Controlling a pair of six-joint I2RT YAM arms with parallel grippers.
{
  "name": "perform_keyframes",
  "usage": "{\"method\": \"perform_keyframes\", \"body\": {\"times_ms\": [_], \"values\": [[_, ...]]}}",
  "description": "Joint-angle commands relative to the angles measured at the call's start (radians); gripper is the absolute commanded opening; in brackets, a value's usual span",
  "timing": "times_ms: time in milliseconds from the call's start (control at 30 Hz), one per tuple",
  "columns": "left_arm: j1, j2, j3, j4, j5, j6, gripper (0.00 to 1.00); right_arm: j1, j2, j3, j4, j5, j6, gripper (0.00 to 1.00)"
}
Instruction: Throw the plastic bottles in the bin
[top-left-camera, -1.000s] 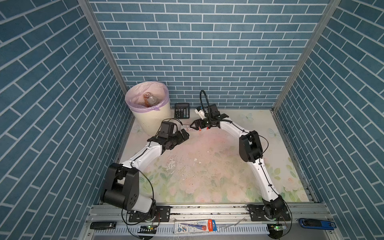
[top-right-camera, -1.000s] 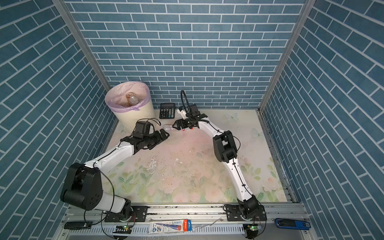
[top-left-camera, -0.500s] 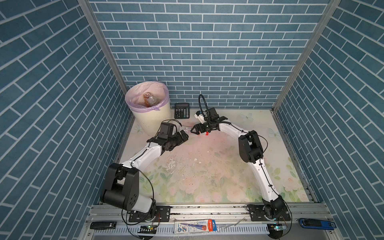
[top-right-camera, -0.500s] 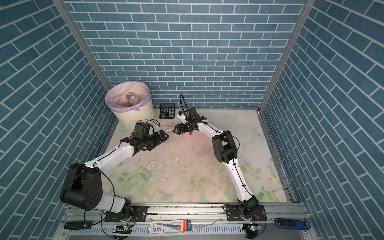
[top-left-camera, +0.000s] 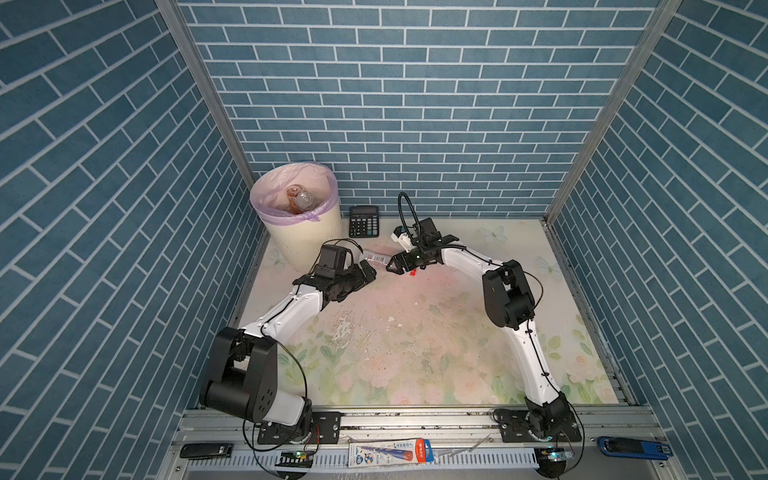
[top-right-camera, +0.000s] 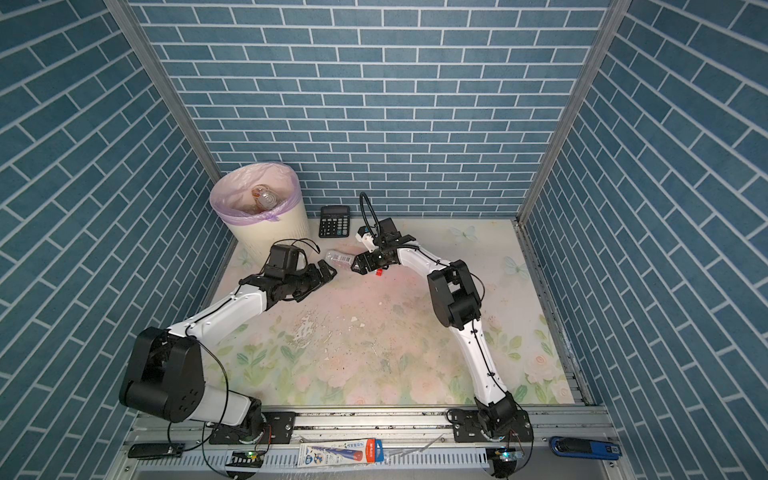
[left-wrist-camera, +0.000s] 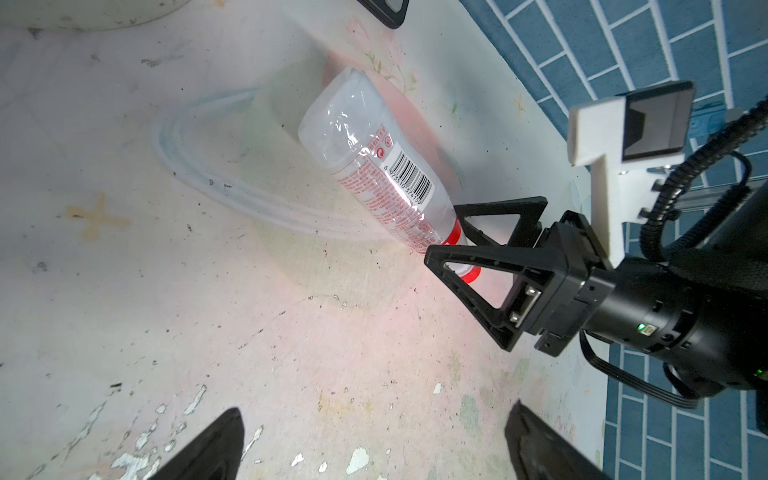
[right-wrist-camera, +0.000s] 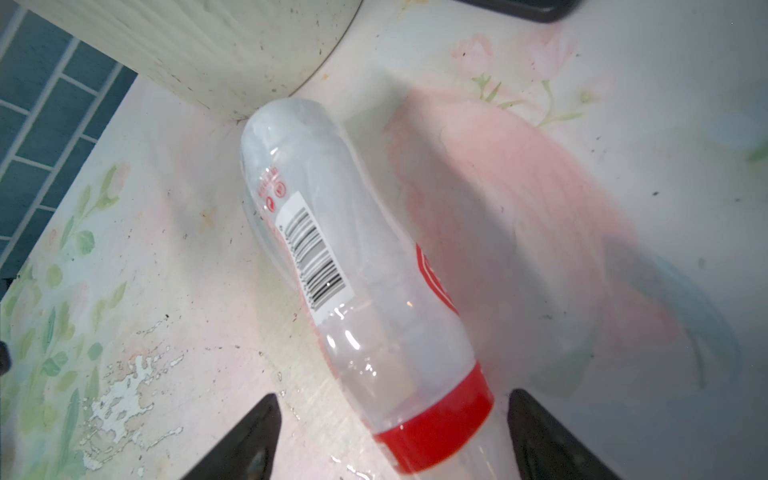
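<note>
While the bottle (right-wrist-camera: 353, 270) lies on its side on the tabletop (right-wrist-camera: 166, 332), note which way it points. Its base sits near the foot of the bin (right-wrist-camera: 228, 50), not touching it, and its long axis runs from there straight to your right end effector (right-wrist-camera: 392, 395). The red cap (right-wrist-camera: 440, 424) is between that end effector's jaws, which stand apart with a gap showing beside the cap, so nothing is gripped yet. Your left end effector (left-wrist-camera: 374, 409) is spread wide and empty, aimed at the bottle's side from near by but short of it. The right arm is clearly the nearer. I'd judge the grasp turns on squeezing across the cap, square to the axis; a skewed squeeze could squirt the bottle away. In a top view, two other bottles (top-left-camera: 301, 199) lie inside the bin.
</note>
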Motion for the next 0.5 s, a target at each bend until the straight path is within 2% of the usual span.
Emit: {"method": "perform_keyframes", "body": {"times_ms": [0, 233, 467], "values": [[0.005, -0.015, -0.007, -0.011, -0.007, 0.015, 0.99, 0.014, -0.043, -0.040, -0.024, 0.027, -0.068, 0.82], [0.005, -0.018, -0.002, -0.015, -0.007, 0.013, 0.99, 0.040, -0.025, -0.034, -0.056, 0.093, -0.096, 0.73], [0.005, -0.022, -0.004, -0.020, -0.005, 0.010, 0.99, 0.048, -0.014, -0.028, -0.070, 0.161, -0.095, 0.54]]}}
